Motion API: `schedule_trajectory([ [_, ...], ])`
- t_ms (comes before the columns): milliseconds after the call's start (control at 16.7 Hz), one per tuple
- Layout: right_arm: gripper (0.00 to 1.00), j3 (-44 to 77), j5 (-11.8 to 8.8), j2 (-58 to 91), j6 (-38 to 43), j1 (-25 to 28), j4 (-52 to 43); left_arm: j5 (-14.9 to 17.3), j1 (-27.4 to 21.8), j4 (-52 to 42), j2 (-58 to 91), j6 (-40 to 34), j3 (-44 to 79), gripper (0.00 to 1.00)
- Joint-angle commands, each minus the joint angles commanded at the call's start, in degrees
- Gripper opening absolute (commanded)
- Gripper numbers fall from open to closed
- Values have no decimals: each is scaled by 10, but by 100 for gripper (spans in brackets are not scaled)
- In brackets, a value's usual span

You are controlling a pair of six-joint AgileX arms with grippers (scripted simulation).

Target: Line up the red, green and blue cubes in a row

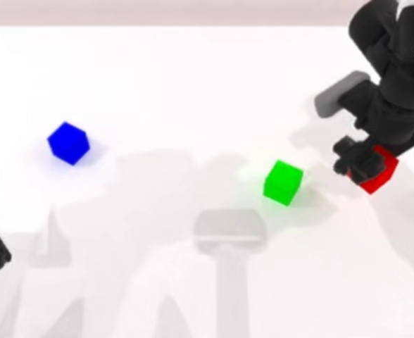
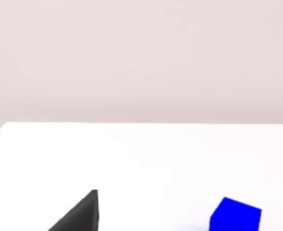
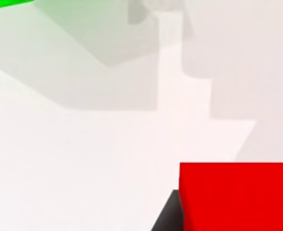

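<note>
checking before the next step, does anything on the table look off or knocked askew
Nothing looks damaged or spilled. The cubes are simply not in a row yet: the blue cube sits far at the table's left, the green cube right of centre, and the red cube lies under the right gripper.

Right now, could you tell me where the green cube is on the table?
The green cube sits right of centre in the top view, apart from the red cube under the right gripper, with the blue cube far to its left.
</note>
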Motion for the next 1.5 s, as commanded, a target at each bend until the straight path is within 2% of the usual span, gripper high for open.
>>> schedule_trajectory([
  [360, 0, 5, 0, 5, 8, 2, -2, 0, 0, 0, 0, 0, 0, 100],
  [600, 0, 64, 3, 42, 91, 54, -29, 0, 0, 0, 0, 0, 0, 100],
  [780, 0, 129, 7, 82, 216, 116, -62, 0, 0, 0, 0, 0, 0, 100],
  [1200, 0, 292, 15, 178, 606, 290, -147, 0, 0, 0, 0, 0, 0, 100],
  [1380, 0, 344, 20, 199, 716, 347, -168, 0, 0, 0, 0, 0, 0, 100],
  [1500, 0, 366, 23, 205, 758, 372, -174, 0, 0, 0, 0, 0, 0, 100],
])
